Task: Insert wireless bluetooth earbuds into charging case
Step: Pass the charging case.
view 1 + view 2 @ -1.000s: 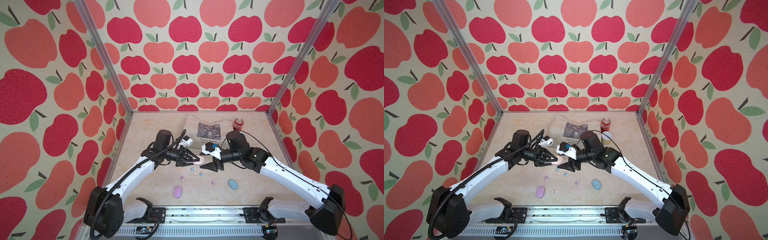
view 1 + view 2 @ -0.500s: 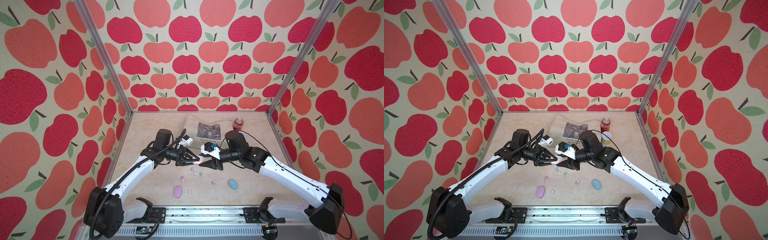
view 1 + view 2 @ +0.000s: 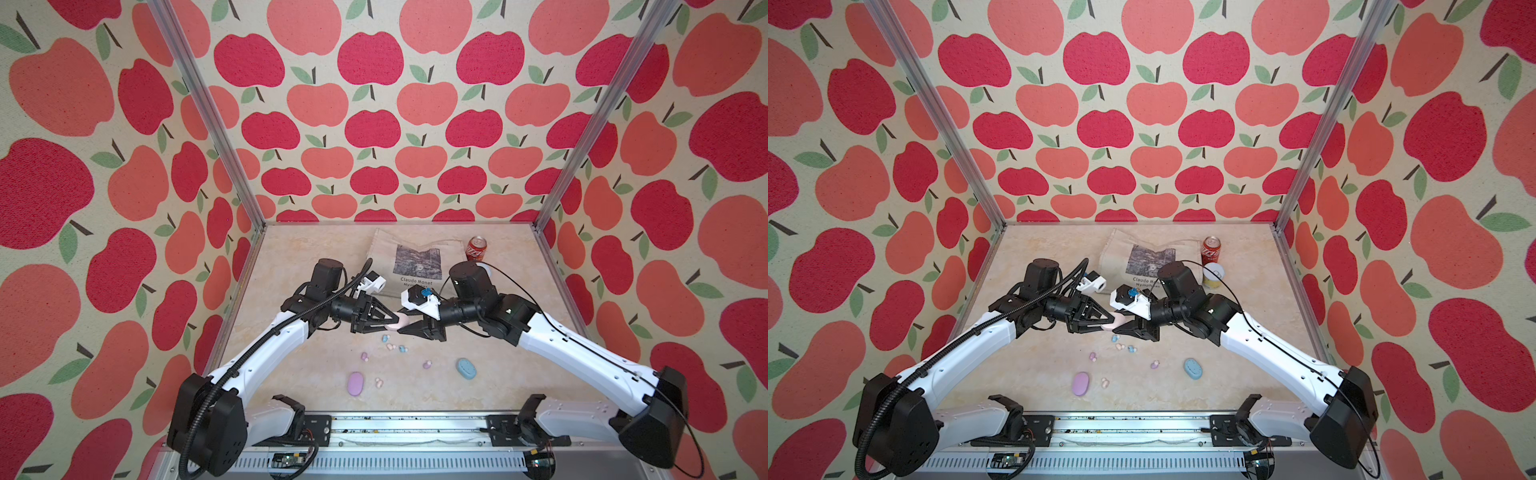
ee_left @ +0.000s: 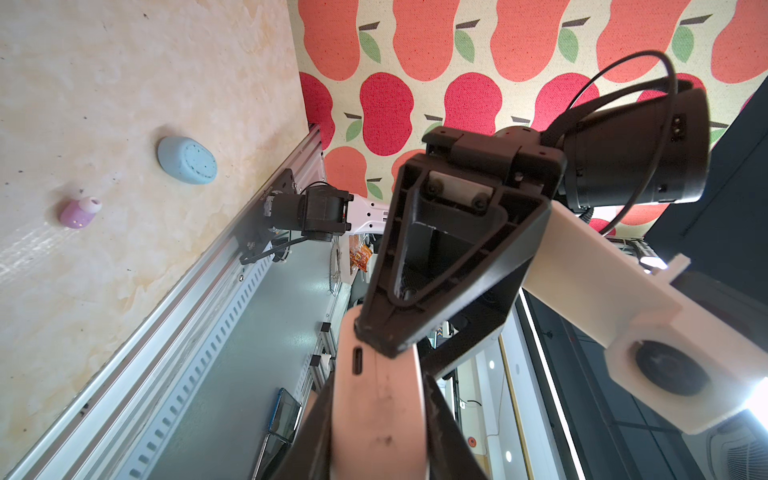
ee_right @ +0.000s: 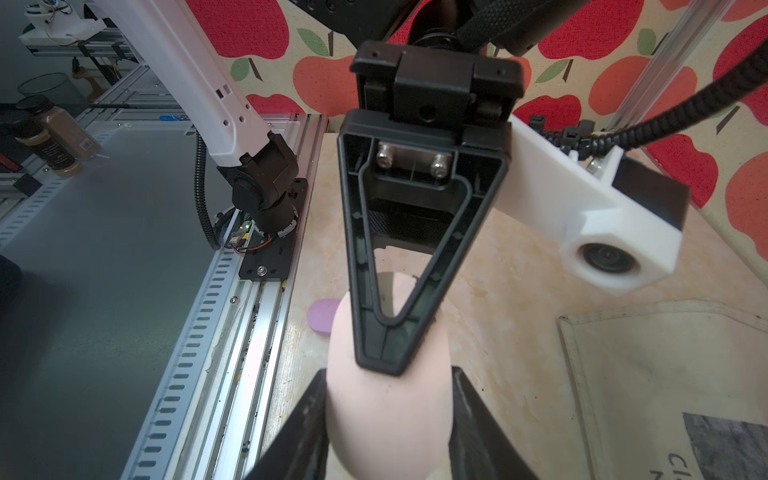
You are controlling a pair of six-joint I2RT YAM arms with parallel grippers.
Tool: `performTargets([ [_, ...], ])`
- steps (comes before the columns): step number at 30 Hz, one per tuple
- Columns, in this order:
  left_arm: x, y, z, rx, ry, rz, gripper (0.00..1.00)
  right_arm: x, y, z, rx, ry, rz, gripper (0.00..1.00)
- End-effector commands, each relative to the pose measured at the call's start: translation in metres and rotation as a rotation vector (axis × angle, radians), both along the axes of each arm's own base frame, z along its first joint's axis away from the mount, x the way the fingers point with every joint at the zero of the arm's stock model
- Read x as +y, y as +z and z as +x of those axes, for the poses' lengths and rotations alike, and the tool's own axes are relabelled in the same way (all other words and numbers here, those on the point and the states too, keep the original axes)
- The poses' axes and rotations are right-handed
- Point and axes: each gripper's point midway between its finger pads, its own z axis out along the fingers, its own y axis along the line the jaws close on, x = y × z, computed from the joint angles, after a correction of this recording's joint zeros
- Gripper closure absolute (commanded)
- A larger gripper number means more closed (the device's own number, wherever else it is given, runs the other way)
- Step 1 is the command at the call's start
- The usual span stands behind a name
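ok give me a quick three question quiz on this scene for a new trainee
1. True or false: the pale pink oval plastic case lies on the beige marbled table.
2. How many tiny pastel bean-shaped earbuds lie loose on the table?
3. The red metal drink can stands: A) in a gripper; B) at the back, beside the cream cloth tote bag; C) among the earbuds.
Key: 1 false, the left gripper and right gripper hold it between them; 2 six; 3 B.
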Motion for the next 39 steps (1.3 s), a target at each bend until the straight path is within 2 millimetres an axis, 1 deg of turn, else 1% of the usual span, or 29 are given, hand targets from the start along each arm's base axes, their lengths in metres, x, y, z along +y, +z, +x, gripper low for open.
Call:
performTargets([
  [1,-0.002,0.011,0.001,-0.043,-0.013,-0.019,0.73,0.004,0.020,-0.005,-0.011,0.023,0.041,1.00],
  [4,-0.001,0.013,0.005,-0.057,-0.002,-0.024,0.62,0.003,0.021,-0.004,-0.016,0.013,0.040,1.00],
  [10,0.004,0.023,0.014,-0.132,0.040,-0.040,0.48,-0.002,0.024,0.000,-0.016,-0.014,0.044,1.00],
  [14,0.016,0.032,0.025,-0.229,0.121,-0.036,0.44,-0.007,0.028,0.005,0.006,-0.039,0.054,1.00],
  [16,0.027,0.042,0.029,-0.340,0.188,-0.038,0.43,-0.011,0.031,0.008,0.031,-0.055,0.064,1.00],
  [18,0.038,0.055,0.029,-0.497,0.266,-0.026,0.42,-0.016,0.037,0.010,0.062,-0.063,0.076,1.00],
  [20,0.044,0.062,0.024,-0.680,0.320,0.010,0.41,-0.021,0.042,0.011,0.091,-0.064,0.085,1.00],
  [21,0.046,0.065,0.018,-0.786,0.330,0.034,0.41,-0.023,0.045,0.010,0.105,-0.057,0.088,1.00],
  [23,0.045,0.069,0.005,-0.978,0.301,0.043,0.37,-0.026,0.050,0.010,0.129,-0.053,0.091,1.00],
  [24,0.043,0.070,-0.004,-1.077,0.276,0.041,0.33,-0.027,0.053,0.008,0.138,-0.045,0.092,1.00],
  [25,0.040,0.069,-0.012,-1.167,0.245,0.040,0.30,-0.028,0.055,0.008,0.147,-0.042,0.091,1.00],
  [27,0.035,0.064,-0.024,-1.308,0.180,0.031,0.28,-0.031,0.061,0.004,0.167,-0.029,0.093,1.00],
  [28,0.034,0.061,-0.027,-1.355,0.159,0.036,0.28,-0.031,0.063,0.002,0.178,-0.022,0.093,1.00],
  [31,0.028,0.060,-0.028,-1.410,0.116,0.025,0.28,-0.032,0.066,-0.004,0.215,0.003,0.086,1.00],
  [36,0.018,0.063,-0.026,-1.416,0.088,-0.022,0.30,-0.033,0.073,-0.012,0.243,0.037,0.096,1.00],
  [39,0.014,0.069,-0.024,-1.418,0.098,-0.061,0.30,-0.033,0.076,-0.014,0.240,0.044,0.102,1.00],
])
